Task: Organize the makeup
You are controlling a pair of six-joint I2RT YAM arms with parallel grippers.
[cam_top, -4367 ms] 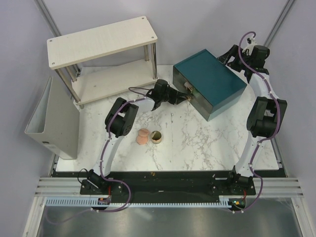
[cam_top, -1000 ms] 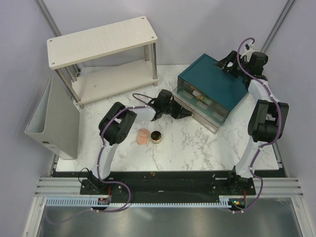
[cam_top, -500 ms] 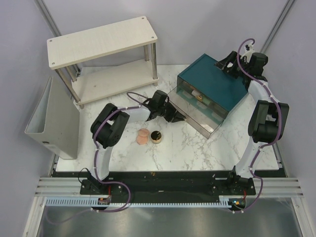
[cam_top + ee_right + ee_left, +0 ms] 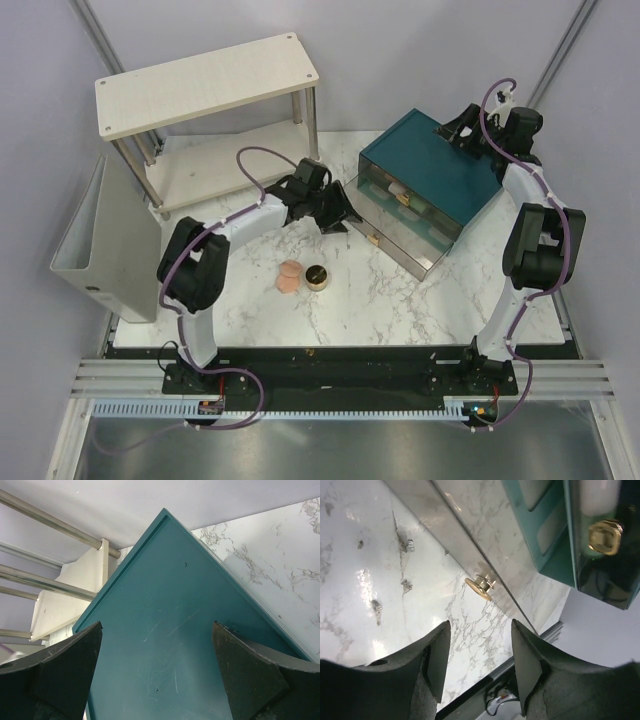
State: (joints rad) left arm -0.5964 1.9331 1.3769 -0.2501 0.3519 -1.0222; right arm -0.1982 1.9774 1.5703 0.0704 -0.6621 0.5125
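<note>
A white marble table (image 4: 400, 300) holds a two-tier wooden shelf (image 4: 205, 85) at far left and a large teal box (image 4: 430, 170) at far right, its lower drawer pulled out toward the near left. The right gripper (image 4: 455, 130) spreads wide over the box's far top, holding nothing. The left gripper (image 4: 340, 218), fingers parted and empty, sits near the lower drawer's gold knob (image 4: 480, 586). Near the table's middle, a peach-pink sponge (image 4: 288, 277) lies just left of a gold-rimmed pot (image 4: 316, 277).
</note>
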